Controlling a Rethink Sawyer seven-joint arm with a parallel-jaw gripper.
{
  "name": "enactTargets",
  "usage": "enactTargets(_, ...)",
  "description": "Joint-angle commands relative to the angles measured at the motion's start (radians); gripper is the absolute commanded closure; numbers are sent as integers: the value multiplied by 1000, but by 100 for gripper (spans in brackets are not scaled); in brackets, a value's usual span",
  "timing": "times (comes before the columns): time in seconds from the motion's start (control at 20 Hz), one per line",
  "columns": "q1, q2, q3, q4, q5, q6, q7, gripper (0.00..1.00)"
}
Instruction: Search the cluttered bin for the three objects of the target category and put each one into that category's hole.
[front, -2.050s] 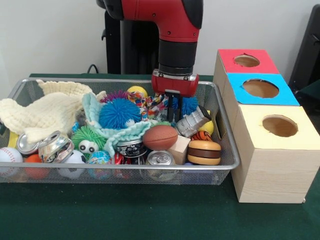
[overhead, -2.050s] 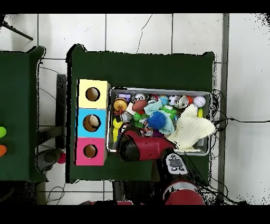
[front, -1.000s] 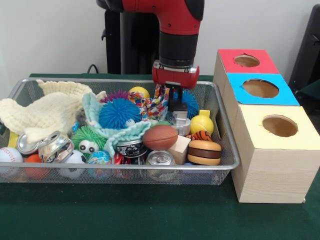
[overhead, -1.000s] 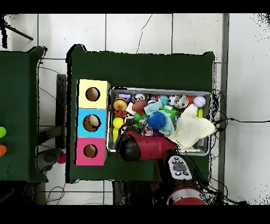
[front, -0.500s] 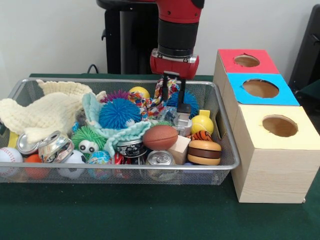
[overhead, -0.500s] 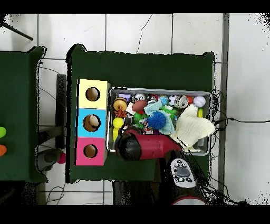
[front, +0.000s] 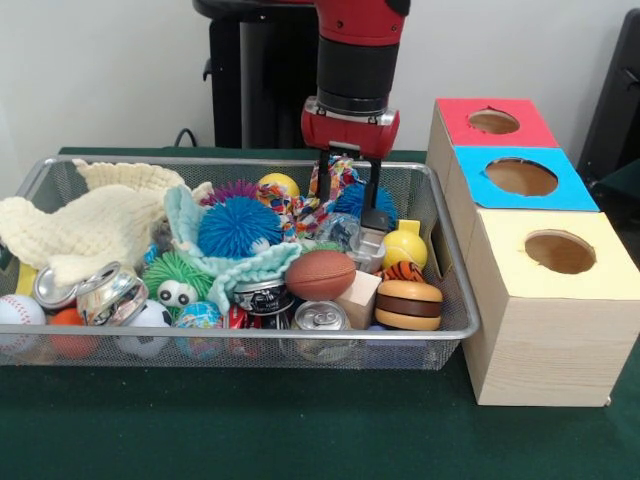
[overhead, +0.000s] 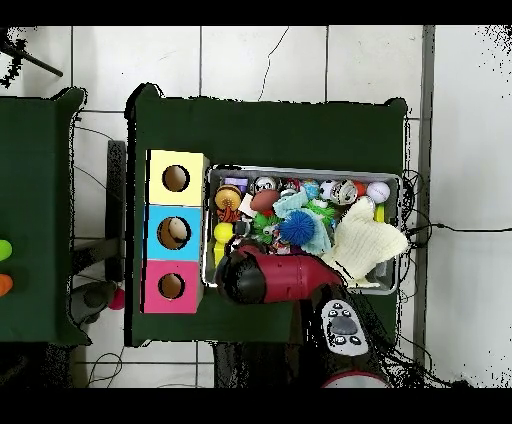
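Note:
My gripper (front: 351, 200) hangs over the right rear of the wire bin (front: 250, 338), fingers spread, open, holding nothing. Just under its right finger (front: 377, 205) stands a clear, greyish plastic container with a black lid, wedged between a brown football (front: 320, 274) and a yellow ball (front: 404, 248). Cans lie along the bin's front. Beside the bin stand the red box (front: 455, 115), blue box (front: 472, 190) and yellow box (front: 520, 275), each with a round hole. In the overhead view the red arm (overhead: 275, 278) hides the gripper.
The bin also holds a blue spiky ball (front: 238, 226), a green fuzzy toy (front: 175, 280), a baseball (front: 18, 310), a wooden block (front: 358, 297), a wooden burger-shaped toy (front: 408, 304), a colourful rope toy (front: 310, 210) and a cream cloth (front: 90, 225). From overhead, something pale lies in the blue box's hole (overhead: 177, 232).
The gripper rose from the greyish container and its fingers spread apart. The container went from lying tilted to standing upright, slightly further left.

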Motion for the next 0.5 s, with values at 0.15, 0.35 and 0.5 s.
enactTargets(0.15,37,107,-16,-67,-71,-104,60,0)
enactTargets(0.35,46,134,-34,-71,-74,-119,66,0)
enactTargets(0.5,50,158,-44,-76,-73,-153,76,0)
